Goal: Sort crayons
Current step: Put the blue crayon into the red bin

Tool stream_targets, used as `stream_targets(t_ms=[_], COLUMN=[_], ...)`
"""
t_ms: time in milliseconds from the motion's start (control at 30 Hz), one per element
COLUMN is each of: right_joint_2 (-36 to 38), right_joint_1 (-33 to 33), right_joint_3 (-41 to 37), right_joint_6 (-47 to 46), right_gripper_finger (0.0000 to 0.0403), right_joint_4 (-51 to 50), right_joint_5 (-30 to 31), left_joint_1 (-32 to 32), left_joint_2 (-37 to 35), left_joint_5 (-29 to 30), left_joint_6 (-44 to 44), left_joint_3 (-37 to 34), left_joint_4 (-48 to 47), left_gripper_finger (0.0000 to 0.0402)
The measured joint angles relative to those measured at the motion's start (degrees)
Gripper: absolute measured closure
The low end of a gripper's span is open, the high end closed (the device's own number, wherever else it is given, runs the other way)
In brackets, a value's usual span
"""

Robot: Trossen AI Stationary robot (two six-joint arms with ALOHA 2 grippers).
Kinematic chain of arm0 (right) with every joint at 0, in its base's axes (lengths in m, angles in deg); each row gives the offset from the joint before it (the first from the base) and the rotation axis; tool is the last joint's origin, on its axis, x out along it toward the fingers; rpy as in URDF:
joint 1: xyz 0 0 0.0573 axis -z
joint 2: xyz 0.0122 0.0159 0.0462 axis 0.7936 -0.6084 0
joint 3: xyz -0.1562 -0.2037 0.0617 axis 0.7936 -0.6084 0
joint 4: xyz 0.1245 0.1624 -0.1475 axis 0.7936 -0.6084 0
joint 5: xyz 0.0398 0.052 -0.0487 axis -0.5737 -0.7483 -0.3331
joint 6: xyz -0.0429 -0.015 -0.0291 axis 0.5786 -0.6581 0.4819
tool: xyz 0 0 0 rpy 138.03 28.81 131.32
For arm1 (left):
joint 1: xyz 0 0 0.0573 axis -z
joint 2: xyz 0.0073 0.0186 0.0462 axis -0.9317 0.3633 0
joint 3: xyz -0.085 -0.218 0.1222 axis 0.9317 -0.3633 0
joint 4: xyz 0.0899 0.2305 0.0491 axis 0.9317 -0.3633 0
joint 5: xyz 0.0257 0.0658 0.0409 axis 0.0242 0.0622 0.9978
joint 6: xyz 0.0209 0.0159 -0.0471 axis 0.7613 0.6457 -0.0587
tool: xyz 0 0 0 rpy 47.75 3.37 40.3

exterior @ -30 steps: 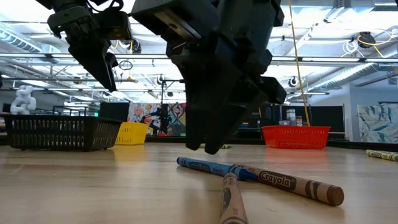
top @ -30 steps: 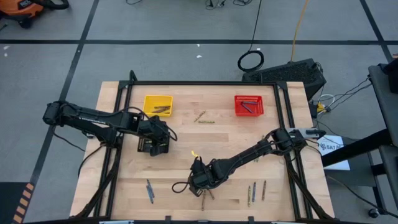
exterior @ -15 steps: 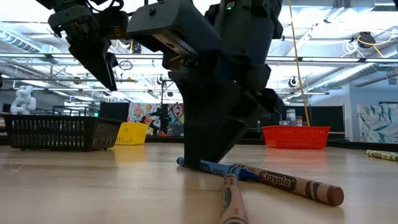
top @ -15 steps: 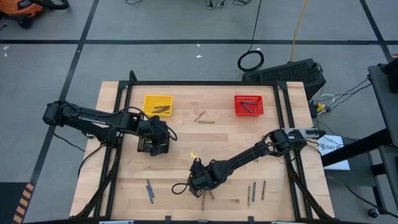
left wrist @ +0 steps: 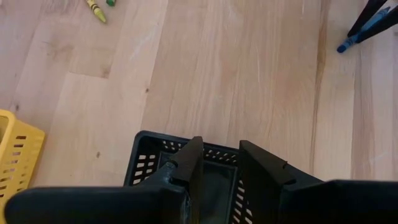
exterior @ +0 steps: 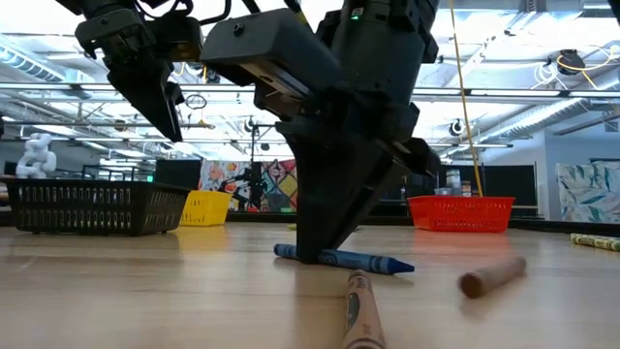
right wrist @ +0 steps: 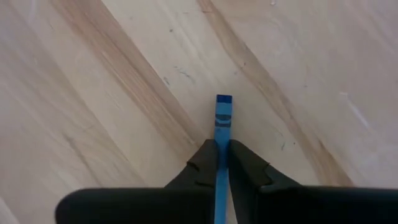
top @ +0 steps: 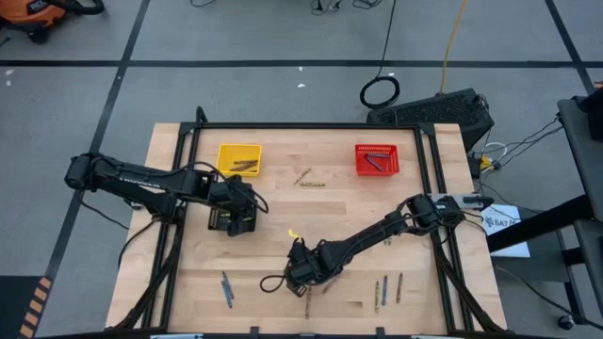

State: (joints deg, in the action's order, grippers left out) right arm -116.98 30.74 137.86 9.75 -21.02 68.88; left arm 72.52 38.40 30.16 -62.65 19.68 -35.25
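— How is the light over the pale wooden table top (top: 339, 207)?

— Even and bright from above; the dark jointed arms throw only soft, short shadows on the wood, and there is no harsh glare on it.

— And at table height?

— Long ceiling strip lamps (exterior: 542, 116) glow white in the room behind and wash out there. The big dark right gripper (exterior: 315, 254) stands against them as a near silhouette. The brown paper-wrapped crayon (exterior: 360, 312) closest to the lens is soft, out of focus.

— The wrist pictures?

— Evenly lit. The black fingers (right wrist: 199, 171) at the frame edge are blurred, while the blue crayon (right wrist: 221, 124) and wood grain are sharp.
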Motion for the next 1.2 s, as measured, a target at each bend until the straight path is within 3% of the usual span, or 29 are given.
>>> stream_targets(t_ms=[500,1200], right_joint_2=[2.1,9.7], right_joint_1=[0.6,5.5], right_joint_3=[-0.3,-0.2], right_joint_6=[3.5,0.0], right_gripper_finger=[0.0402,0.0403], right_joint_4=[0.0,-35.6], right_joint_5=[2.4,12.6], left_joint_1=[0.0,0.0], left_joint_2=[0.0,0.0], left_joint_5=[0.0,0.0], left_joint_6=[0.0,0.0], left_joint_3=[0.0,0.0], left_joint_4=[0.0,-2.4], left_gripper_finger=[0.0299,0.0299])
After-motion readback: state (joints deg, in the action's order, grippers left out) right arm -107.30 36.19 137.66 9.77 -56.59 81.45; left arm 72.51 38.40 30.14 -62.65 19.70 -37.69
